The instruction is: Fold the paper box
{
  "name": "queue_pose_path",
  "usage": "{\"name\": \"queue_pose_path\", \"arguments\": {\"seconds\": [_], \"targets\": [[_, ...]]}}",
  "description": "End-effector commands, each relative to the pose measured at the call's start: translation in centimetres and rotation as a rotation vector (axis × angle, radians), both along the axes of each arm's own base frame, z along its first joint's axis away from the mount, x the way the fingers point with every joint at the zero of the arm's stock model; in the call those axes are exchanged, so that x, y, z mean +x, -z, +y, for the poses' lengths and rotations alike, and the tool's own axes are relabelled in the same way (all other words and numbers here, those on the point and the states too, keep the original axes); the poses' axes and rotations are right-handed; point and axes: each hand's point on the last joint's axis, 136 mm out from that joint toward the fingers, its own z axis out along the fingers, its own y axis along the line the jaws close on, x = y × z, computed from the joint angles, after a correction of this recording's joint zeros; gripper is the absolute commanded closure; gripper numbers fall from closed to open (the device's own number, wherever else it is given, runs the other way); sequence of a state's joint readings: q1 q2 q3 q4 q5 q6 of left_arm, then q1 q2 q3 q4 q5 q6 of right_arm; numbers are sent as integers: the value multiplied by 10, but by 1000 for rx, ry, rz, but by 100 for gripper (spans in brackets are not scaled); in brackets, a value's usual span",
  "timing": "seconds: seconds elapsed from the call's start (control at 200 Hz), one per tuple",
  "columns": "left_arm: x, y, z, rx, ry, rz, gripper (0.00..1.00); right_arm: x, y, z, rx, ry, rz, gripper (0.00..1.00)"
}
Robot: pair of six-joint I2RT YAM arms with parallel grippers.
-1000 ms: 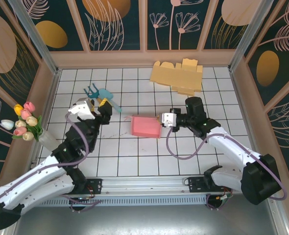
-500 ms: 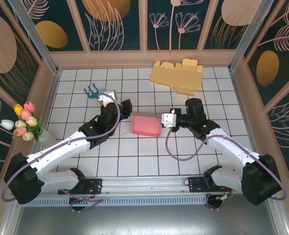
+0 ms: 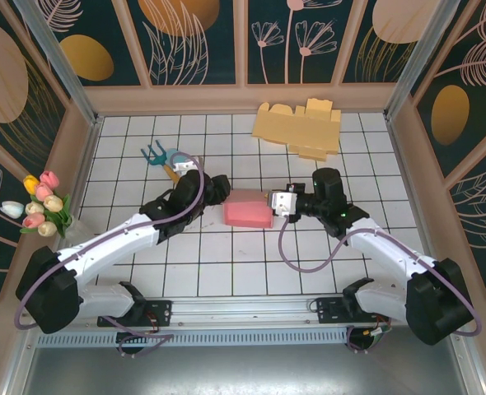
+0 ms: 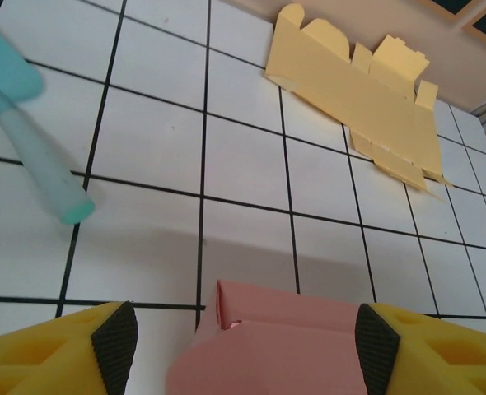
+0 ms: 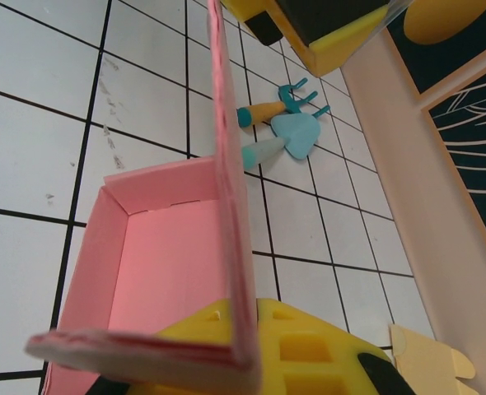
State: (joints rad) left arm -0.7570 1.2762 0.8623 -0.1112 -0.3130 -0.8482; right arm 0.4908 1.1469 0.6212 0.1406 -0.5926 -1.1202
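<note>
Left of the box (image 3: 248, 212), my left gripper (image 3: 219, 188) gapes wide, its yellow, black-padded fingers (image 4: 45, 350) flanking the box's end. The box lies between both grippers: matte pink paper, thin-walled, open-topped, one flap upright. On its right, my right gripper (image 3: 273, 202) pinches that flap

White tiled floor (image 3: 235, 267) with black grid lines — dark teal walls (image 3: 206, 49), gold-and-pink floral panels.
</note>
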Motion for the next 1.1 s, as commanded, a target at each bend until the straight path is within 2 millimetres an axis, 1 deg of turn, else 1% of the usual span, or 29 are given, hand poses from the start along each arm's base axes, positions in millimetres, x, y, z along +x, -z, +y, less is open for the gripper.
{"name": "queue_pose_path", "arguments": {"seconds": [0.0,0.09,0.18,0.345,0.355,0.365,0.575,0.676,0.776,0.816,0.936,1.031,1.051,1.096], "targets": [[-8,7,0,-56,-52,128,28,7,-21,0,54,33,-93,100],[-10,11,1,-65,-87,179,27,9,-21,1,50,46,-109,100],[-13,19,-4,-91,-96,232,26,10,-20,1,49,52,-113,100],[-15,24,-25,-189,-60,290,29,11,-16,2,33,52,-109,100],[-11,15,-29,-209,-55,275,29,11,-15,3,33,52,-108,100],[-10,12,-30,-217,-54,274,29,11,-15,3,32,52,-107,100],[-8,3,-52,-306,2,288,35,16,-2,3,-1,70,-80,100],[-7,1,-48,-285,-13,275,35,17,1,5,-9,68,-77,100],[-5,6,-34,-231,-68,271,35,19,1,5,-9,75,-74,100],[-7,6,-36,-250,-60,273,35,19,1,5,-10,75,-72,100],[-11,2,-55,-345,14,283,36,18,6,8,-17,67,-63,100],[-10,4,-59,-340,21,295,37,19,14,8,-36,67,-77,100],[-10,5,-59,-341,23,298,37,15,16,14,-39,51,-80,100],[-10,6,-60,-342,24,302,37,14,19,16,-51,45,-85,100]]}}
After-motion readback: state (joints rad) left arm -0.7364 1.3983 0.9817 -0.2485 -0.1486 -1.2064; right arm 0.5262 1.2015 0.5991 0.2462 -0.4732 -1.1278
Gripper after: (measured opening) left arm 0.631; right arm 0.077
